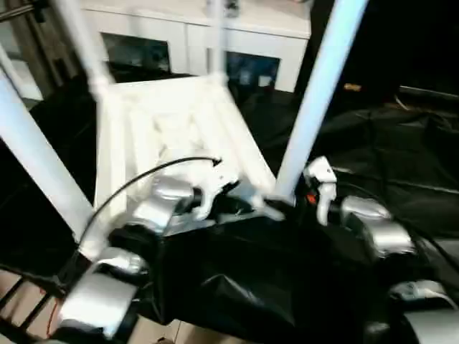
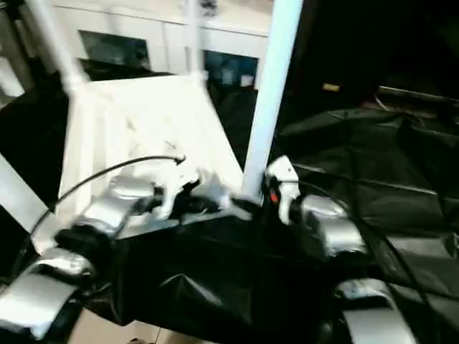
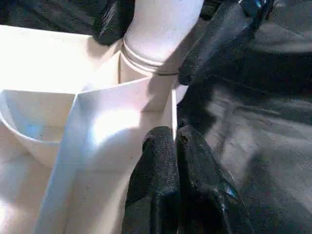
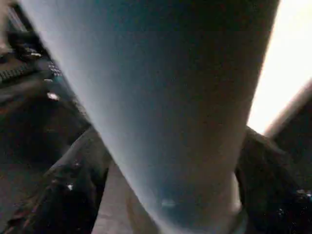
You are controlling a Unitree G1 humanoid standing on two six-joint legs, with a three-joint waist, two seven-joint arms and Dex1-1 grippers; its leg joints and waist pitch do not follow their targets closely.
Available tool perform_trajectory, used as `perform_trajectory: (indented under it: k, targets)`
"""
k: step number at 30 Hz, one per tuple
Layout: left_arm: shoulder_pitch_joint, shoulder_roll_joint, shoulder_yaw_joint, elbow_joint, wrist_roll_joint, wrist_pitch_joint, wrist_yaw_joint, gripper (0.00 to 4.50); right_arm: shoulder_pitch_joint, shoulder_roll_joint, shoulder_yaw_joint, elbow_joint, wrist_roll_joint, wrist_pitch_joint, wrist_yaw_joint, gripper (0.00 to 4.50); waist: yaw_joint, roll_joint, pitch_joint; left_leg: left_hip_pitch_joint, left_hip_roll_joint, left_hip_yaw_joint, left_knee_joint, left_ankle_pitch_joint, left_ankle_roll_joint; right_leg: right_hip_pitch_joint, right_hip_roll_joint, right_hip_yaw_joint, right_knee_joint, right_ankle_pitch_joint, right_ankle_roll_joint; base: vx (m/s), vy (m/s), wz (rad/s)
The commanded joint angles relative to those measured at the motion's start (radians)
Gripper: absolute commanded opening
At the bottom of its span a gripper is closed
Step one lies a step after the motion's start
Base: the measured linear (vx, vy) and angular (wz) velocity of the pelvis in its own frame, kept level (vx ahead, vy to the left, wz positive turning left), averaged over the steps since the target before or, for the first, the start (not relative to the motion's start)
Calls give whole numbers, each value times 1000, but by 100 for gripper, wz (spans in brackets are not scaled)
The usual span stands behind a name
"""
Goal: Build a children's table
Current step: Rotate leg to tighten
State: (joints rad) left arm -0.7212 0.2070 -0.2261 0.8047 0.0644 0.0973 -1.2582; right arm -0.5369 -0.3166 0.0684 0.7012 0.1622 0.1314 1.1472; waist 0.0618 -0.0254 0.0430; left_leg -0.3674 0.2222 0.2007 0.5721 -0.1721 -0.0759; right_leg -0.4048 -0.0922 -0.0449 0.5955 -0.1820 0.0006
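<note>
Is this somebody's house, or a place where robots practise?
Probably a robot practice room: black sheeting covers the work surface, a white cabinet with glass doors stands behind, and an upturned children's table is being built.

surface: black sheet (image 1: 401, 165) | on it: children's table (image 1: 172, 122) upside down, 4 legs up

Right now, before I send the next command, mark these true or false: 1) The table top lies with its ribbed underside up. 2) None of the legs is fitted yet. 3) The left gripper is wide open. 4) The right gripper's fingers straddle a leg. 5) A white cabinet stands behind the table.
1) True: the table top shows its ribs.
2) False: legs stand in its sockets, among them the near right leg.
3) False: the left gripper is shut, at the rim by that leg's socket.
4) True: the right gripper has a finger on each side.
5) True: white cabinet.
</note>
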Motion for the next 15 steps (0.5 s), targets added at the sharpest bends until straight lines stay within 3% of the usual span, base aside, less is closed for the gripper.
perform_trajectory:
  k: [1, 4, 8, 15]
  targets:
    - [-11, -10, -44, -41, -39, -22, -118, 0, 29, -2, 65, -40, 8, 60, 95, 374, 4, 0, -59, 16, 13, 2, -57, -210, 76, 49, -34, 24, -57, -94, -283, 0, 0, 0]
    - [-17, 9, -56, -31, -31, -26, -156, 0, 39, -16, 74, -69, 16, 95, 140, 374, 10, 4, -59, 18, 15, 1, -59, -213, 69, 47, -35, 25, -57, -95, -281, 0, 0, 0]
    - [-21, 28, -62, -31, -32, -25, -194, 0, 56, -31, 93, -109, 30, 136, 182, 341, 23, 4, -61, 20, 16, 1, -59, -197, 56, 47, -37, 25, -52, -75, -281, 0, 0, 0]
    - [-21, 29, -57, -27, -33, -29, -188, 0, 72, -31, 99, -140, 36, 164, 193, 292, 27, 2, -62, 18, 14, 1, -58, -185, 51, 49, -37, 25, -51, -64, -276, 0, 0, 0]
